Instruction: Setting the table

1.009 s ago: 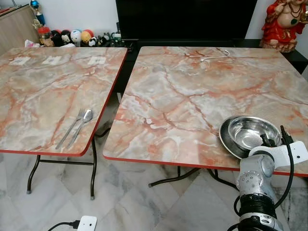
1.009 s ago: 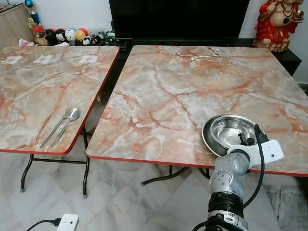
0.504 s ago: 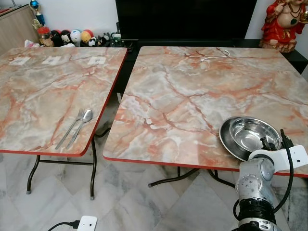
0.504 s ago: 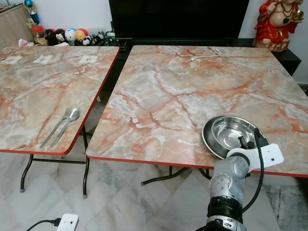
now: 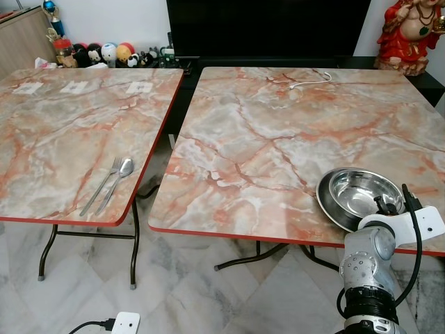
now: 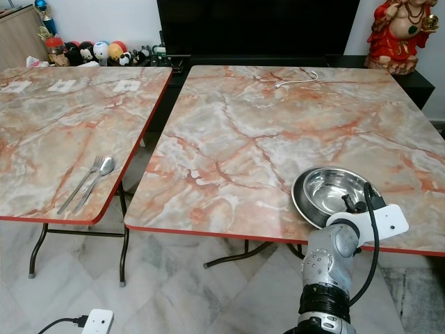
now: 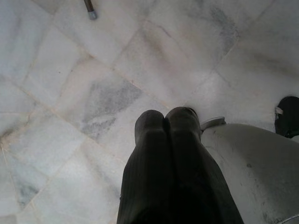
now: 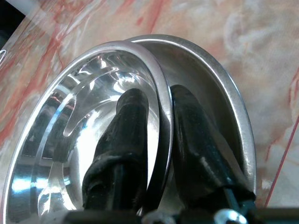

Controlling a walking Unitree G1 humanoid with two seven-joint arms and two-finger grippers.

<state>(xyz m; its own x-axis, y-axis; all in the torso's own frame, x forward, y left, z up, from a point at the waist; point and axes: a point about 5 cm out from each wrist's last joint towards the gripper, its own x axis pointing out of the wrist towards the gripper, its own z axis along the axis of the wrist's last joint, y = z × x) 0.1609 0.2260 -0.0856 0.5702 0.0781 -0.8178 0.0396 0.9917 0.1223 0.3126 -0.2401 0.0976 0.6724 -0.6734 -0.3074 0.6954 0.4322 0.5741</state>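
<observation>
Where two marble tables [image 5: 278,139] stand, right hand [image 8: 156,135] pinching steel bowl [image 5: 351,191] rim.

Floor: pale grey-veined marble tiles [image 5: 188,292], lower part of the frame.
Worktops: two square folding ones with pink-orange marble pattern and red edging, left [image 5: 62,132] and right [image 5: 278,139], a narrow gap between them.
Legs: dark metal [image 5: 134,250].
Back wall: white [image 5: 111,21], upper left.
Screen: large and black [image 5: 268,28], top centre.
Statue: red figure [image 5: 410,35], upper right.
Cabinet: wooden [image 5: 24,42], upper left.
Figurines: a row of small round ones [image 5: 104,54] beside it.
</observation>
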